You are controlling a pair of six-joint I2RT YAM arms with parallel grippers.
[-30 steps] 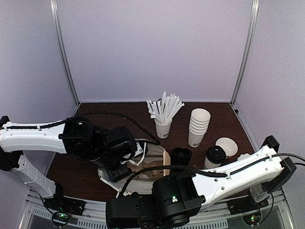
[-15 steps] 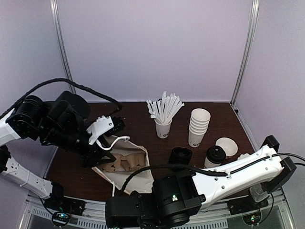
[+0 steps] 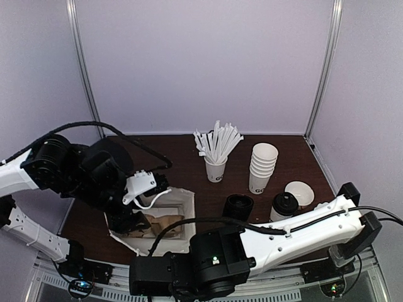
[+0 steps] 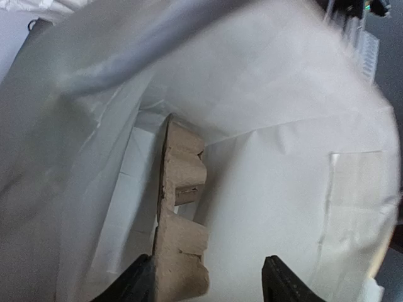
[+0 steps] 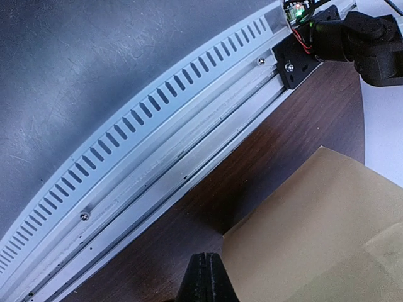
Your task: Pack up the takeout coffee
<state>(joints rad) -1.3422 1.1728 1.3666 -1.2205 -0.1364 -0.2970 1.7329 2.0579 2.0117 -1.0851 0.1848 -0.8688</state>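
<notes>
The takeout coffee [image 3: 284, 206], a white cup with a black dome lid, stands at the right of the table, away from both grippers. A white-lined paper bag [image 3: 179, 200] sits at front left with a brown cardboard cup carrier [image 3: 165, 223] inside it. My left gripper [image 3: 132, 219] reaches into the bag's mouth. In the left wrist view the carrier [image 4: 182, 239] stands on edge against the left finger [image 4: 140, 284], and the gripper [image 4: 211, 280] is open. My right gripper [image 5: 206, 277] is shut on nothing, low over the table's near edge beside the bag's brown outer side.
A lidless cup of white sticks [image 3: 216, 165] stands at the back middle, with a stack of lidless white cups [image 3: 262, 167] to its right. A black lid stack [image 3: 239, 206] and a white lid [image 3: 300, 192] lie near the coffee. The metal rail [image 5: 157, 157] borders the near edge.
The left arm rose and shifted a little left, still at the bag. The bag shifted left, and its mouth now faces up. The right arm barely moved.
</notes>
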